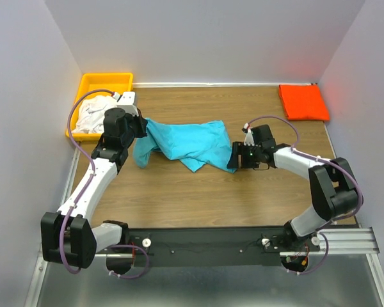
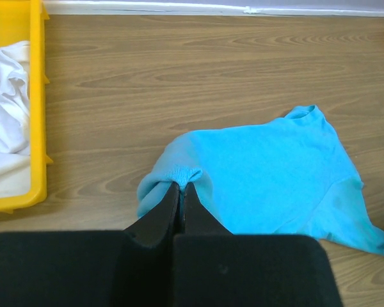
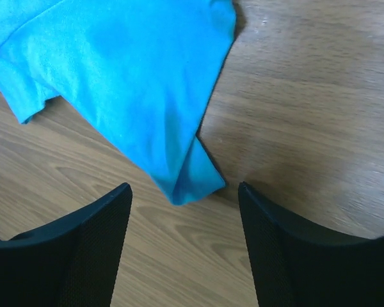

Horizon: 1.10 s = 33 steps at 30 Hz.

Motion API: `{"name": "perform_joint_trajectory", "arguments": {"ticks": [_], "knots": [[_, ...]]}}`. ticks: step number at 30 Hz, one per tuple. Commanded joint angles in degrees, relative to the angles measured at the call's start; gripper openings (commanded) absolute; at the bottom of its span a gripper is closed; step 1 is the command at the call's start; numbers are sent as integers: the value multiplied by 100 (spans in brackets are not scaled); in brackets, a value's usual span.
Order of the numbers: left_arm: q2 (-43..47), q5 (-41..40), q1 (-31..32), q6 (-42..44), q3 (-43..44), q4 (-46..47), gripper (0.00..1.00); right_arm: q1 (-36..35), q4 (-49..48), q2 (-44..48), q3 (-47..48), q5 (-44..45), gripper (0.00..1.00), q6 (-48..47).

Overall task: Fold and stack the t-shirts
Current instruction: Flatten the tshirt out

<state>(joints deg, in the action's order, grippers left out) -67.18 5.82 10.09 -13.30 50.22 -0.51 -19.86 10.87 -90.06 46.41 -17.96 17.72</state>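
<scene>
A turquoise-blue cloth t-shirt (image 1: 185, 144) is lying rumpled and unfolded on the brown wood-grain table (image 1: 198, 192), just to the right of a yellow rectangular plastic bin (image 1: 105, 78). Its fabric is looking soft and matte, with a ribbed round collar showing at the edge away from the arms and loose folds running across the body.

The left arm's black two-finger gripper (image 2: 181, 192) is working between the bin and the shirt. Its jaws are pressed together on the shirt's bin-side edge, and the cloth is puckering into small gathers at the tips. It is probably anchoring that end so the garment can be drawn out flat before folding.

The right arm's black two-finger gripper (image 3: 184, 188) is hovering at the shirt's end farthest from the bin. Its jaws are standing apart on either side of a pointed, doubled-over corner and gripping nothing. It seems to be lining up to take that corner. The fingers' inner faces are showing a fine dotted texture.

Inside the bin, white cloth t-shirts (image 1: 95, 115) are sitting in a wrinkled heap, apparently waiting their turn. The bin itself is looking hard and glossy, with straight walls. Far to the right of the bin, along the same back edge, a bright orange-red cloth t-shirt (image 1: 303, 102) is lying folded into a neat flat square, likely the start of the stack.
</scene>
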Motion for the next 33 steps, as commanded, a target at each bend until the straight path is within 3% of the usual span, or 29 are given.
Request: {"name": "perform_joint_trajectory", "arguments": {"ticks": [1,9,14,18,21,22,26,30,33], "knots": [[-59,-275,-16,-50,199,60,0,-150,-331,-274,43,-217,67,-57],[-50,-327,-16,-252,6,60,0,-510,-446,-767,184,-428,51,-119],[-67,-872,-33,-349,241,-62,0,-528,-393,-278,306,-271,1,-93],[-567,-1022,-121,-147,997,16,0,-310,-165,216,1243,722,1,-356],[-1322,-961,-235,-41,2401,-351,0,181,81,287,2062,1065,1,-339],[-1490,-960,-253,11,3249,-631,0,288,151,348,2648,1144,1,-252],[-1956,-1031,-270,222,4834,-836,0,641,274,524,3880,1215,1,-356],[-1747,-900,-270,415,5568,-793,0,667,372,963,4402,1443,1,-690],[-1273,-618,-270,513,5403,-608,0,667,372,1551,4193,1715,1,-901]]}}
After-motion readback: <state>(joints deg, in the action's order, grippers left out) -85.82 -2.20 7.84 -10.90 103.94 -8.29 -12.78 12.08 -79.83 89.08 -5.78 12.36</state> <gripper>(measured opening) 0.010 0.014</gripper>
